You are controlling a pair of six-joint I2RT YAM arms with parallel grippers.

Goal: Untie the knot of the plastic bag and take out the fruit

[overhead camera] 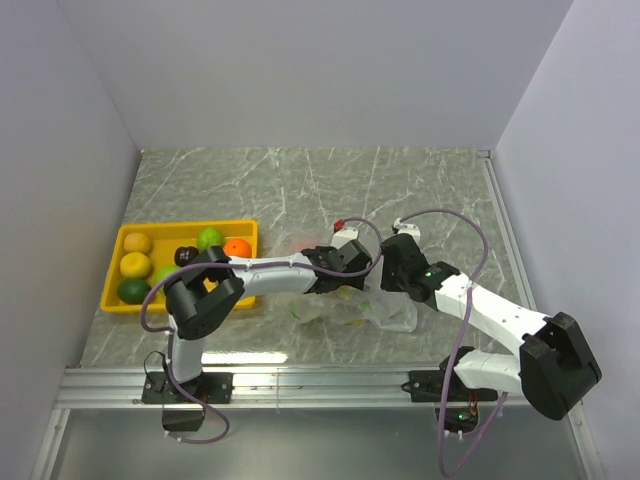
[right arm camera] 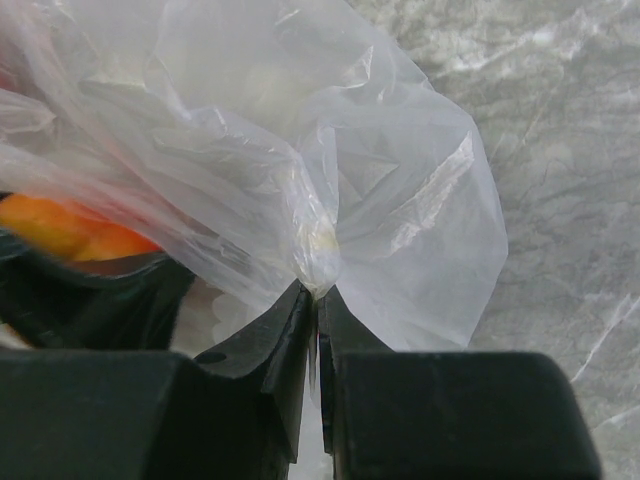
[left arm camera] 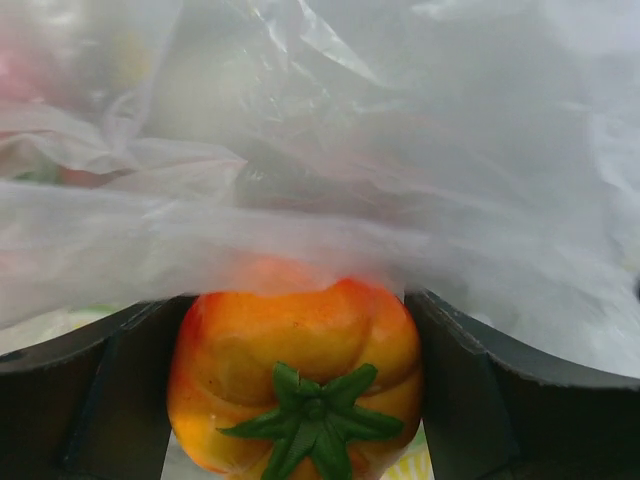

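Note:
The crinkly clear plastic bag lies on the table between the two grippers. My left gripper reaches into it and is shut on an orange fruit with a green leafy top, held between both fingers. The bag film drapes over the fruit's top. My right gripper is shut on a gathered whitish pinch of the bag. In the top view it sits just right of the left gripper. I cannot make out a tied knot. A red cable plug sits just behind the left gripper.
A yellow tray at the left holds two yellow fruits, a dark green one, two light green ones, an orange one and a dark purple one. White walls enclose the marble table.

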